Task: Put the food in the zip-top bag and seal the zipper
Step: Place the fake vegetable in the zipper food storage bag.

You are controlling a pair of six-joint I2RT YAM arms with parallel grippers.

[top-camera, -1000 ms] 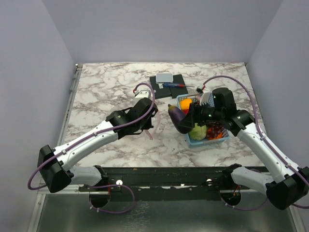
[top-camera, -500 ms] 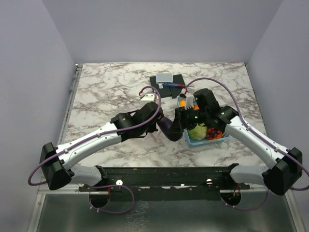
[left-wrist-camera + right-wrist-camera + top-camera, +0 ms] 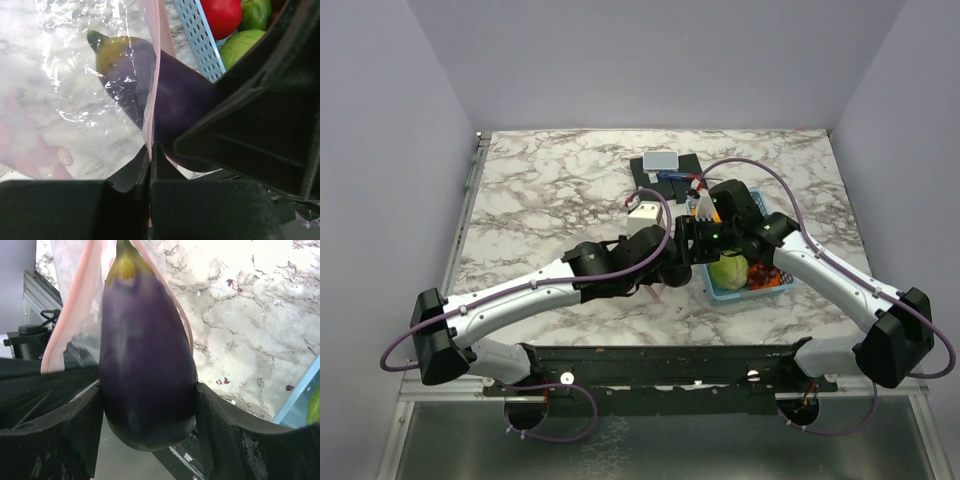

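Note:
My right gripper [image 3: 149,390] is shut on a dark purple eggplant [image 3: 147,365], one piece of the food, gripping its fat end. The green-capped tip pokes into the mouth of the clear zip-top bag [image 3: 60,75]. The pink zipper strip [image 3: 150,85] rings the eggplant [image 3: 175,100], and my left gripper [image 3: 150,150] is shut on that strip, holding the mouth up. From above, both grippers meet just left of the light-blue basket [image 3: 728,296], left gripper [image 3: 665,272] beside right gripper [image 3: 698,240]. More food lies in the basket: a green cabbage [image 3: 728,270] and red pieces [image 3: 767,272].
A black pad with a small white box [image 3: 660,160] lies behind the basket, with a thin blue and red object [image 3: 678,177] on it. The basket wall [image 3: 200,35] stands close to the right of the bag. Marble tabletop [image 3: 540,190] stretches to the left.
My right arm carried the eggplant left from above the basket to the bag's mouth. My left arm moved right with the bag's edge to meet it.

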